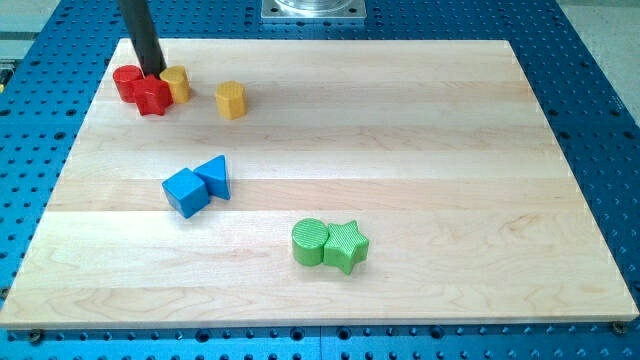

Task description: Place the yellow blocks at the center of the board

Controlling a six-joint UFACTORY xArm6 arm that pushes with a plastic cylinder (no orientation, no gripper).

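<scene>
My tip (156,73) sits far left on the surface (400,150), touching the red star (153,97), between the red cylinder (127,82) and one yellow block (177,82); another yellow block (231,100) stands just right.

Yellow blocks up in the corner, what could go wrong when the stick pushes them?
My tip sits among the two red blocks and one yellow block, so a push may drag red ones along. The other yellow block stands apart and could be left behind. Both sit near the board edge.

The wooden board (420,150) is carrying eight blocks. Red cylinder (126,82), red star (153,96) and two yellow blocks (177,82) (231,100) are sitting near its top-left corner. Blue cube (185,191), blue triangle (215,176), green cylinder (310,242) and green star (346,245) are lying toward its bottom edge.
</scene>
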